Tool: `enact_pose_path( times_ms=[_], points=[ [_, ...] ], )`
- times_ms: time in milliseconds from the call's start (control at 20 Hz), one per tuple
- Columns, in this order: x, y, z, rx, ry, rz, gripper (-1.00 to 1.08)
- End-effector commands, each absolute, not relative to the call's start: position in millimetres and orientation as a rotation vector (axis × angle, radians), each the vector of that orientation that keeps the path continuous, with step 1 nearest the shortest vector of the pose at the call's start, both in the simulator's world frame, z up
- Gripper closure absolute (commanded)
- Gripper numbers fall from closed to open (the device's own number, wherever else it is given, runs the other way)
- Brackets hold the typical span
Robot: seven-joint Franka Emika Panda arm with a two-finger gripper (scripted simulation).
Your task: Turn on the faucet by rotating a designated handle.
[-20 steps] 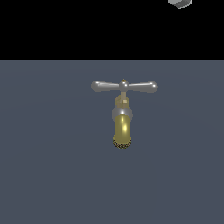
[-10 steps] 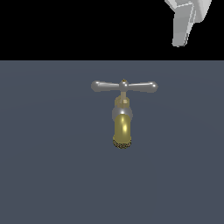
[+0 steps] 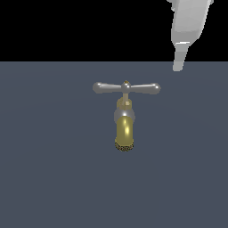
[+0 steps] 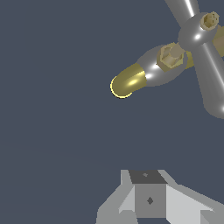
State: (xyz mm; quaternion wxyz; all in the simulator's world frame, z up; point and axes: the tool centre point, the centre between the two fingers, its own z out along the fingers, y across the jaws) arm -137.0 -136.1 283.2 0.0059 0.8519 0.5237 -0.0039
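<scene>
Flat dark slate-grey surface (image 3: 49, 178), uniform, meets black backdrop at 12 o'clock edge. Only item on it: faucet (image 3: 125, 129), near centre, slightly toward 12. Spout points to 6 o'clock. Base contact with the surface probably under the collar; not visible from either view.

I see open floor all round the faucet (image 3: 125, 120); only its handle (image 3: 126, 87) juts sideways. My gripper (image 3: 178, 66) hangs up right, apart from it.
</scene>
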Motion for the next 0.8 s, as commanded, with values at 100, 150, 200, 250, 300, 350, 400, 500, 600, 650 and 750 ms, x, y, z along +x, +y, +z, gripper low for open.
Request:
enact_pose_path(
  times_ms=[100,150,200,250,300,350,400,500,600,650,750],
  points=[
    [-120,-142,266,2.595,1.748,-0.011,1.08],
    [-116,-143,263,2.580,1.770,-0.011,1.08],
    [-113,-144,259,2.565,1.792,-0.011,1.08],
    [-109,-145,256,2.550,1.814,-0.011,1.08],
    [-106,-145,253,2.535,1.835,-0.010,1.08],
    [-102,-146,249,2.520,1.856,-0.010,1.08],
    [-99,-147,246,2.505,1.876,-0.010,1.08],
    [-92,-147,239,2.475,1.917,-0.009,1.08],
    [-85,-148,233,2.445,1.956,-0.008,1.08],
    [-82,-148,230,2.430,1.975,-0.007,1.08],
    [-75,-148,224,2.402,2.012,-0.006,1.08]
  ],
)
